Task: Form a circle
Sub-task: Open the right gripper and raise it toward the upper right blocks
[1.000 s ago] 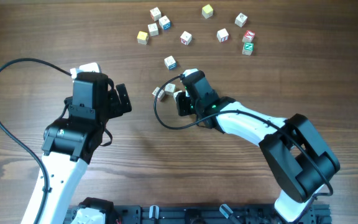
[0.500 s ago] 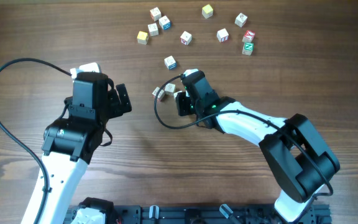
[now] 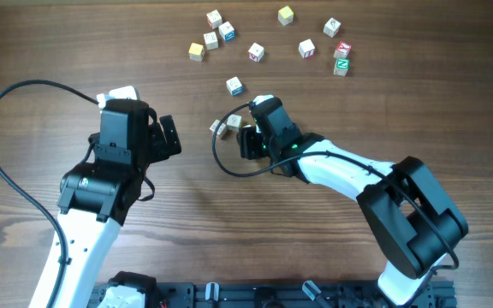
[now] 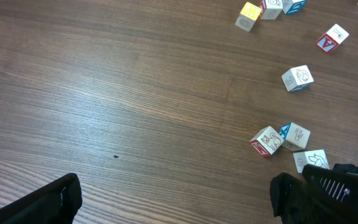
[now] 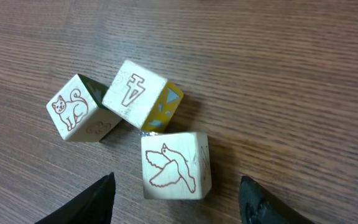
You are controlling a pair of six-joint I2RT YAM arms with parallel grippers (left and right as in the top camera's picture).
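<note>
On the dark brown wood-grain counter [image 3: 418, 103], ten small wooden alphabet cubes [image 3: 256, 53] are seen scattered along the far side. A lone white-faced wooden cube [image 3: 234, 85] is set nearer the middle. Below it, a small cluster of pale wooden cubes [image 3: 217, 127] is found just beside the right hand [image 3: 248, 137]; the left hand [image 3: 169, 137] is held well apart.

Camera positions: one fixed, two wrist-mounted.
Overhead looks straight down on the table [image 3: 58, 34]; left wrist views it obliquely; right wrist sits close over the cube cluster [image 5: 135, 93], common to all three.
</note>
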